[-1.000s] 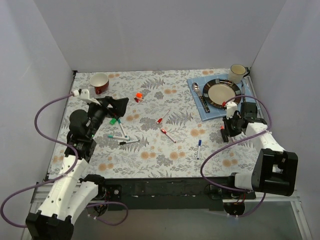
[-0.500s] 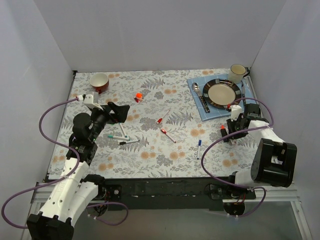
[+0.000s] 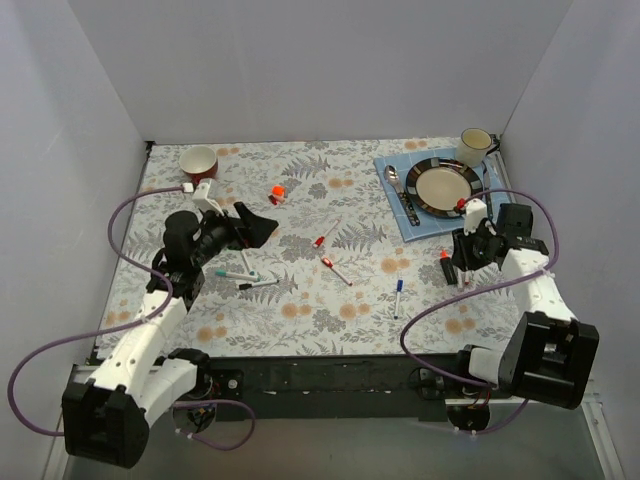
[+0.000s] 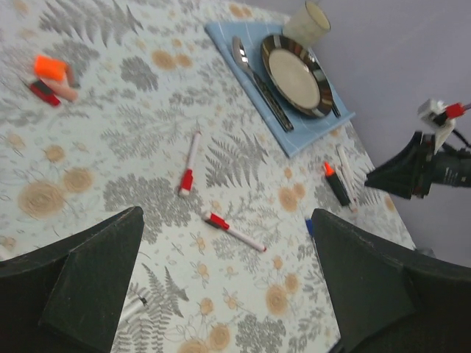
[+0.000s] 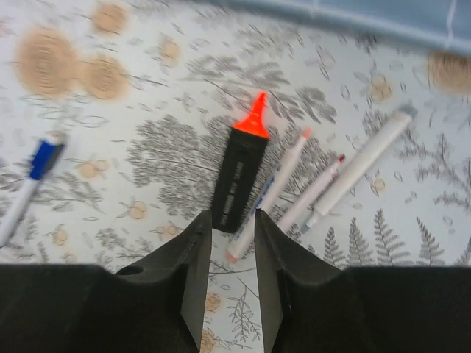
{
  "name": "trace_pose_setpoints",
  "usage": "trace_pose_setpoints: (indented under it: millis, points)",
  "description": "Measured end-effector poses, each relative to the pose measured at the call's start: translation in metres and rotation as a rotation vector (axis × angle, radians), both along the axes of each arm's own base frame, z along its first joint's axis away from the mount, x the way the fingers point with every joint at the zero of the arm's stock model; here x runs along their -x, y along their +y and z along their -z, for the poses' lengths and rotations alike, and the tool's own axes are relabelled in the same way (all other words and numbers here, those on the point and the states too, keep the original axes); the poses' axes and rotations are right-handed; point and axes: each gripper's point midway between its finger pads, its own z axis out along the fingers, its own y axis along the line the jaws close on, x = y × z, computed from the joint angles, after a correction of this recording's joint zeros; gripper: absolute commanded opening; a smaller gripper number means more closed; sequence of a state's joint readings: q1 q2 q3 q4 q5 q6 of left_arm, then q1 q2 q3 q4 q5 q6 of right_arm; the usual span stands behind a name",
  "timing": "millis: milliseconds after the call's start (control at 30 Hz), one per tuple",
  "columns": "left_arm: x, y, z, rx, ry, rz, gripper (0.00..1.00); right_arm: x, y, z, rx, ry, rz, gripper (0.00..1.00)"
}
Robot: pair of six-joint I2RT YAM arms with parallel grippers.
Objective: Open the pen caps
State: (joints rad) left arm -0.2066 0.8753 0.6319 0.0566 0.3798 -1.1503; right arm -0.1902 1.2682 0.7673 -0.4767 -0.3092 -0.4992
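My left gripper [image 3: 262, 228] hangs open and empty above the left middle of the table; in its wrist view [image 4: 227, 213] the jaws are wide apart. To its right lie two white pens with red caps [image 4: 189, 165] [image 4: 232, 229]. A loose orange cap [image 4: 51, 68] and a red cap [image 4: 44, 92] lie at the back, left of centre. My right gripper [image 3: 462, 255] hovers with its jaws only narrowly apart and empty [image 5: 232, 215], just over the near end of a black marker with a bare orange tip [image 5: 243, 173]. Three thin white pens [image 5: 280, 184] lie beside the marker.
A blue mat [image 3: 395, 200] with a plate [image 3: 443, 186], spoon and knife lies at the back right, with a cream cup [image 3: 474, 146] behind it. A red cup [image 3: 199, 161] stands at the back left. Green-ended pens [image 3: 235, 272] and a blue-capped pen [image 3: 398, 295] lie on the cloth.
My left gripper has swung to the right and a little nearer, still open. My right arm has risen slightly and the gripper still stands over the black marker's end.
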Motion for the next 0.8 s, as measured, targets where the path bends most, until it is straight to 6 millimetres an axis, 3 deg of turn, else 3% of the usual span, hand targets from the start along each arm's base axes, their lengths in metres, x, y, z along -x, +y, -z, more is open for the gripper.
trace_pose_setpoints:
  millis: [133, 233, 333, 467, 500, 600, 667, 733, 800]
  points:
    - [0.002, -0.019, 0.035, 0.033, 0.156, 0.106, 0.98, -0.004, 0.037, -0.051, -0.126, -0.176, -0.200, 0.40]
    - [0.008, -0.028, 0.051, 0.058, 0.249, 0.148, 0.98, 0.005, 0.076, -0.091, -0.235, -0.332, -0.420, 0.49]
    - [0.015, -0.041, 0.065, 0.067, 0.331, 0.160, 0.98, 0.021, 0.112, -0.111, -0.340, -0.410, -0.600, 0.49]
    - [0.032, -0.076, 0.095, 0.036, 0.460, 0.146, 0.97, 0.041, 0.141, -0.105, -0.426, -0.389, -0.719, 0.49]
    - [0.036, -0.082, 0.103, 0.029, 0.495, 0.132, 0.89, 0.044, 0.145, -0.102, -0.437, -0.377, -0.729, 0.49]
    - [0.043, -0.100, 0.138, 0.003, 0.658, 0.041, 0.87, 0.049, 0.147, -0.095, -0.445, -0.354, -0.732, 0.49]
    - [0.039, -0.106, 0.159, -0.032, 0.750, -0.053, 0.62, 0.048, 0.146, -0.093, -0.440, -0.349, -0.725, 0.49]
    - [0.028, -0.114, 0.170, -0.061, 0.821, -0.153, 0.48, 0.048, 0.145, -0.093, -0.435, -0.347, -0.718, 0.49]
    - [0.012, -0.125, 0.176, -0.084, 0.851, -0.241, 0.47, 0.047, 0.144, -0.092, -0.428, -0.348, -0.714, 0.49]
